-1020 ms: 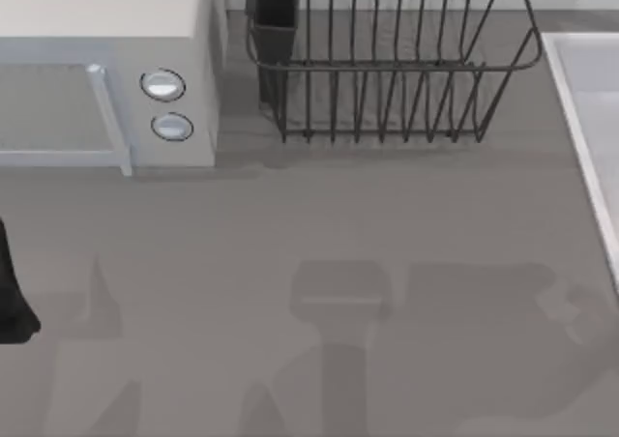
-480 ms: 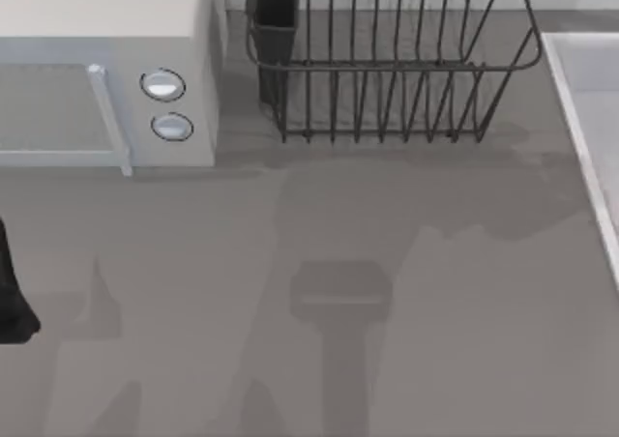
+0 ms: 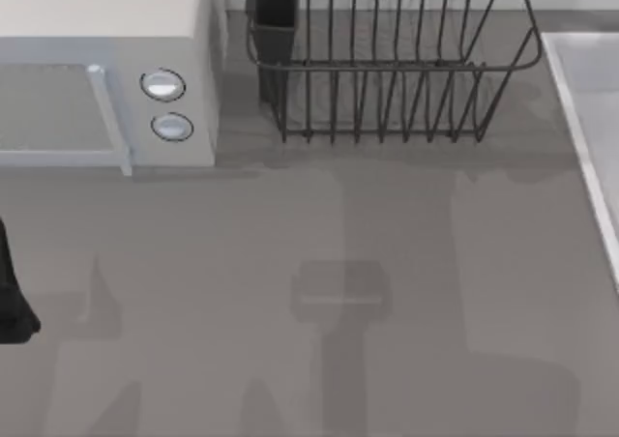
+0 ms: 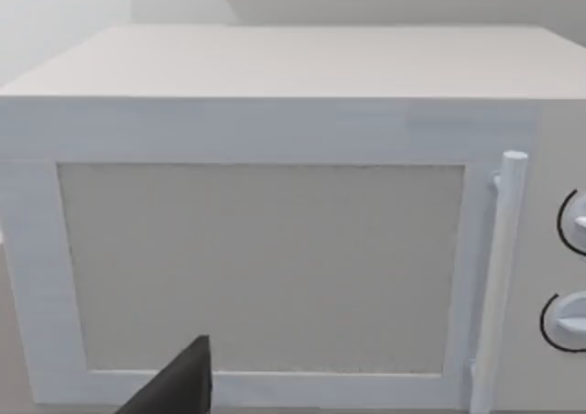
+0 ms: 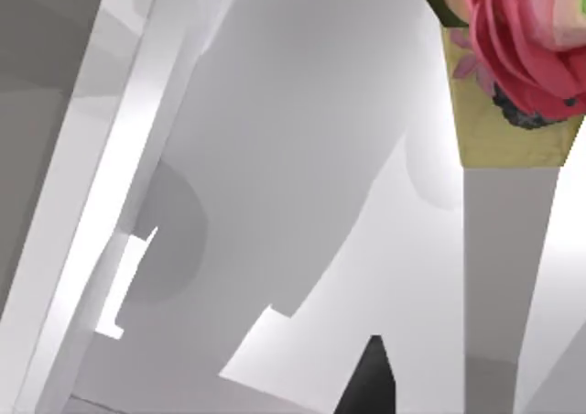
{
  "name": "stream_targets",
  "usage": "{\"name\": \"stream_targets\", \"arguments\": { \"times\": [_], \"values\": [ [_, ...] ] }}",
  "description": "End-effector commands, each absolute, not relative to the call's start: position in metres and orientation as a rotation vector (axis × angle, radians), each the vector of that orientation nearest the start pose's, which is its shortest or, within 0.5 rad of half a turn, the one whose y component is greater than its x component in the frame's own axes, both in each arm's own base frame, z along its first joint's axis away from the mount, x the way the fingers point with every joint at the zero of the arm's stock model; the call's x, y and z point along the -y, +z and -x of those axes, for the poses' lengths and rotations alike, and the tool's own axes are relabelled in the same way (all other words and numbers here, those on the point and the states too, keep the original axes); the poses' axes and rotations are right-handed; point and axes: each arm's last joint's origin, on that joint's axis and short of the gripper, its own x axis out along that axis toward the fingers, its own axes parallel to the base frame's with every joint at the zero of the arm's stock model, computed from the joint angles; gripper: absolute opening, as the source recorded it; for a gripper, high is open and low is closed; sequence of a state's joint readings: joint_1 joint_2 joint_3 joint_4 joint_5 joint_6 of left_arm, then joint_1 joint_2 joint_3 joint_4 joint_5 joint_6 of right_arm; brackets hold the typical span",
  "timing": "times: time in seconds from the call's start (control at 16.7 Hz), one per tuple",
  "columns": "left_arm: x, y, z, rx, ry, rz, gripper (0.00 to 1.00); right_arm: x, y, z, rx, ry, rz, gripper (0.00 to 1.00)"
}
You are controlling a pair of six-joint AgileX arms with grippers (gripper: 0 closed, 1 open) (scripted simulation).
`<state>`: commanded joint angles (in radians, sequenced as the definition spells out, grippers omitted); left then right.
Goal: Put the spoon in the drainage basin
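A flower [image 5: 513, 48] appears in the right wrist view as a round red-pink bloom in a short yellowish pot, over the pale floor of the drainage basin [image 5: 302, 157]. My right gripper [image 5: 370, 386] shows there as a single dark tip, apart from the flower in the picture. I cannot tell whether the spoon is held. In the top view the drainage basin [image 3: 583, 147] runs along the right edge with its raised light rim. My left gripper [image 4: 183, 386] is parked at the table's left edge, facing the microwave.
A white microwave [image 3: 106, 31] with two knobs stands at the back left. A dark wire dish rack [image 3: 387, 70] with a black cup stands at the back centre. Arm shadows lie across the grey table [image 3: 242, 244].
The broad arm shadow on the table's right half has shifted toward the back, up to the dish rack. The left arm has not moved.
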<state>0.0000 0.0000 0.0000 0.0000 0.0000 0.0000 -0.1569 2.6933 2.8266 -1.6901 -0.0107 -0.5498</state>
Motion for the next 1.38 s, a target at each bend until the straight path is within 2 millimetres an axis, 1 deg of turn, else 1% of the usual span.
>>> {"name": "stream_targets", "arguments": {
  "times": [0.18,0.6,0.72,0.84,1.08,1.2,1.38],
  "values": [
    [0.001,0.160,-0.106,0.000,0.000,0.000,1.00,0.069,0.201,-0.499,-1.521,0.325,0.307,0.00],
    [0.001,0.160,-0.106,0.000,0.000,0.000,1.00,0.072,0.200,-0.500,-1.517,0.318,0.302,0.00],
    [0.001,0.160,-0.106,0.000,0.000,0.000,1.00,0.072,0.197,-0.502,-1.509,0.317,0.305,0.00],
    [0.001,0.160,-0.106,0.000,0.000,0.000,1.00,0.070,0.188,-0.503,-1.512,0.321,0.307,0.00],
    [0.001,0.160,-0.106,0.000,0.000,0.000,1.00,0.069,0.163,-0.502,-1.534,0.329,0.303,0.00],
    [0.001,0.160,-0.106,0.000,0.000,0.000,1.00,0.069,0.157,-0.501,-1.526,0.326,0.305,0.00],
    [0.001,0.160,-0.106,0.000,0.000,0.000,1.00,0.069,0.156,-0.501,-1.521,0.325,0.307,0.00]
  ]
}}
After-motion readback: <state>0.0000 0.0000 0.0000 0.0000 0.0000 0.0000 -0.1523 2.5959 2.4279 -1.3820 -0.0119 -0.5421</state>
